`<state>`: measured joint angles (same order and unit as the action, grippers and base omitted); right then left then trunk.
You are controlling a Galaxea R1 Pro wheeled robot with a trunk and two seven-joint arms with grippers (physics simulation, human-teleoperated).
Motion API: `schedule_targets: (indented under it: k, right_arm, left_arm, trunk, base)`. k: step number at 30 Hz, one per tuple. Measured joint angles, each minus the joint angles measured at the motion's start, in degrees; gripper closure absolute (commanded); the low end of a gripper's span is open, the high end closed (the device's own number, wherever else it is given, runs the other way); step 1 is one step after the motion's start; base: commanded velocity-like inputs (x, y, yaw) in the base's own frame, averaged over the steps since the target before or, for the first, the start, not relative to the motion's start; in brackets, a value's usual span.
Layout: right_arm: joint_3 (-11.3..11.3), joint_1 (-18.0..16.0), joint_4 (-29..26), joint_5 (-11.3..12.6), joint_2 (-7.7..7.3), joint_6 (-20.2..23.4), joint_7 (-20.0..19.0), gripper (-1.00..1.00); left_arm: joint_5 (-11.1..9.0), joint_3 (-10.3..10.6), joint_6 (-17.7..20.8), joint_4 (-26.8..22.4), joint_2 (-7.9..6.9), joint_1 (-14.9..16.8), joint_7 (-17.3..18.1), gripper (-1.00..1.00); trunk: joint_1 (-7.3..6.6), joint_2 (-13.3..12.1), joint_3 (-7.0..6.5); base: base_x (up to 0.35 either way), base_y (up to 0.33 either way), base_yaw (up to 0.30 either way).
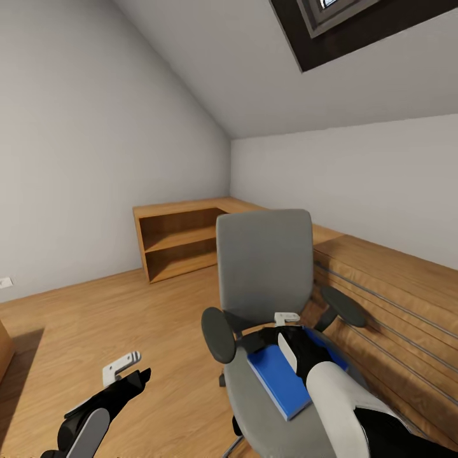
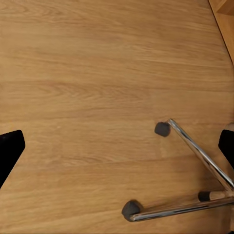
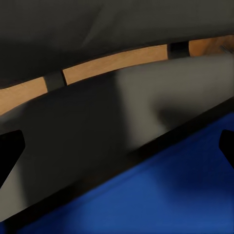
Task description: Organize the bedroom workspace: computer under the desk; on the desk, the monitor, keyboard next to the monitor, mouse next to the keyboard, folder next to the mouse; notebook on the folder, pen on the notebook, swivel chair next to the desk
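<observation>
A low wooden shelf unit (image 1: 181, 240) stands open-fronted in the corner against the grey walls. Wooden floor (image 1: 95, 331) stretches before it. A dark-framed skylight (image 1: 331, 19) cuts the sloped ceiling.

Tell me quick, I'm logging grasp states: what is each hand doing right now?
Left hand: open, empty, hanging over the bare floor.
Right hand: open, down at the blue folder on the chair seat, not yet closed on it.
</observation>
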<state>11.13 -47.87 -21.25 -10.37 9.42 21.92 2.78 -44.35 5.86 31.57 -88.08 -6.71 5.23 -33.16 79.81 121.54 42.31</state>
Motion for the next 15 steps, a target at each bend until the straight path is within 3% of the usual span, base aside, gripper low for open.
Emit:
schedule_targets:
  k: [15]
  right_arm:
    - [0.00,0.00,0.00,-0.03,-0.08,0.00,0.08,-1.00]
  left_arm:
    - [0.00,0.00,-0.02,0.00,0.07,0.00,-0.08,-1.00]
  trunk:
    - [2.42,4.41,1.97]
  base:
    - [0.000,0.000,0.000]
